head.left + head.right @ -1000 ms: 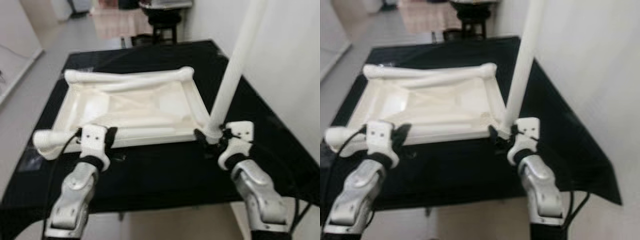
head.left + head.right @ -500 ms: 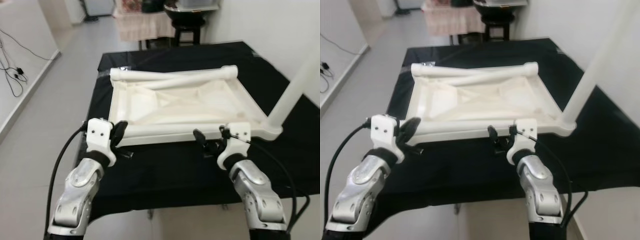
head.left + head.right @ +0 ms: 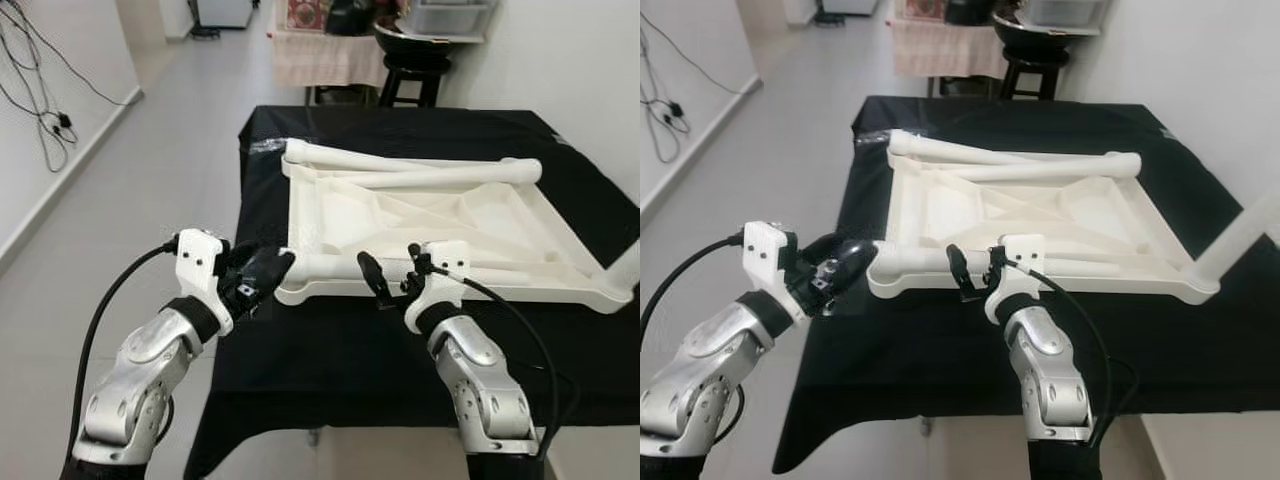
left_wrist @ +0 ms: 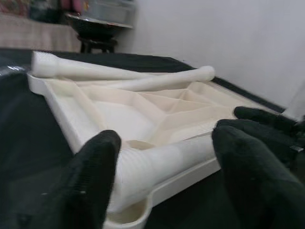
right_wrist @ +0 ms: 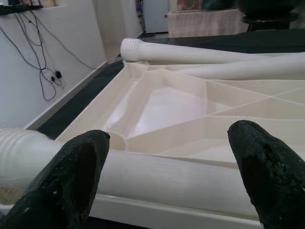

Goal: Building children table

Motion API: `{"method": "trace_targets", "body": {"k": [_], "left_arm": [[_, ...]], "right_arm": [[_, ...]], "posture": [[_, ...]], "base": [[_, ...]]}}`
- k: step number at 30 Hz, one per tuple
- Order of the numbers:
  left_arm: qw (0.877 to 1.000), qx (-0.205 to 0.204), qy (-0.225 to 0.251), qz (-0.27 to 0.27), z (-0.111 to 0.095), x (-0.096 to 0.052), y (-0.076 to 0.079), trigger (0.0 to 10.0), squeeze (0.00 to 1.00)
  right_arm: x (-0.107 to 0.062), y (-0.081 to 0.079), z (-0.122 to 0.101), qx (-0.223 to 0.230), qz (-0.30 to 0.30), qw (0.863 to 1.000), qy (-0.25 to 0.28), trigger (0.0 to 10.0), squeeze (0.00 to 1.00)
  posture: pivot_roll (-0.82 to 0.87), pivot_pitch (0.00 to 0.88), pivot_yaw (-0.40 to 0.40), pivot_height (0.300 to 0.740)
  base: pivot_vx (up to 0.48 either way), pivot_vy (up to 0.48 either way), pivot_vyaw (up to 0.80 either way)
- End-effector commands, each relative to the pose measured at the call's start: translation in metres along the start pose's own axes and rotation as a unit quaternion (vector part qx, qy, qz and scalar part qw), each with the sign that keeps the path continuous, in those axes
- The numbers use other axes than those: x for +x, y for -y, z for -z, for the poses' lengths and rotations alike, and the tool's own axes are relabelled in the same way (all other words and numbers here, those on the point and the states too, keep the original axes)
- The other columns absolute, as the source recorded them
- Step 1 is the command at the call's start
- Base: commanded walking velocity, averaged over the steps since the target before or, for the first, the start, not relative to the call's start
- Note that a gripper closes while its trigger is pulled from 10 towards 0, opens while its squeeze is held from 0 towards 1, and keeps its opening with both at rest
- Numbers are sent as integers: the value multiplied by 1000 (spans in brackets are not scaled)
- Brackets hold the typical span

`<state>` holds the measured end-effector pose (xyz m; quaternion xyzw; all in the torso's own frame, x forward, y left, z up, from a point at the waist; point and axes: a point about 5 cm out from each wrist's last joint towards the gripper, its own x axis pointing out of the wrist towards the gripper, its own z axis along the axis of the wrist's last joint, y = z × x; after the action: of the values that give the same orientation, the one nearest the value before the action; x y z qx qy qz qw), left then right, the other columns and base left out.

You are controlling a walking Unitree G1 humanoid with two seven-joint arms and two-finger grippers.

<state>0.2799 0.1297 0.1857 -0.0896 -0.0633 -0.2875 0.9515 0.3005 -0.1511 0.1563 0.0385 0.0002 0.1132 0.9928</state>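
The left gripper (image 3: 262,280) has its two black fingers spread wide, one on each side of the ribbed end of a loose cream plastic table leg (image 3: 330,266); the left wrist view shows the fingers still wide apart, so the jaws straddle it without closing on it. The right gripper (image 3: 385,282) is also wide open, its fingers (image 5: 71,176) set apart along the length of the same leg, both on its near side, with the leg lying across the space between them. Whether the fingertips touch the plastic cannot be told.

That leg lies along the near edge of an upturned cream plastic children's tabletop (image 3: 440,225) with raised ribs on its underside. Two more cream tube legs (image 3: 1010,160) rest across its far edge. At the tabletop's right near corner, one fitted leg (image 3: 1240,240) rises upward out of view. The tabletop sits on a black-draped table (image 3: 340,350) beside a white wall. Beyond the table stands a dark stool (image 3: 410,75) on a grey floor.
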Motion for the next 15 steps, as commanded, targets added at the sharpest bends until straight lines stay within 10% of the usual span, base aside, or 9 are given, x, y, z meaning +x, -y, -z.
{"method": "trace_targets", "body": {"k": [1, 15], "left_arm": [[1000, -16, -7, 4, 2, 1, -1, 10000, 1000], [989, -134, -68, 6, -8, 18, -17, 10000, 1000]], "right_arm": [[1, 2, -1, -2, 3, 1000, 6, 10000, 0], [4, 3, 0, -3, 8, 1000, 5, 10000, 0]], "posture": [[18, 36, -40, 740], [19, 49, -36, 740]], "base": [[0, 0, 0], [0, 0, 0]]}}
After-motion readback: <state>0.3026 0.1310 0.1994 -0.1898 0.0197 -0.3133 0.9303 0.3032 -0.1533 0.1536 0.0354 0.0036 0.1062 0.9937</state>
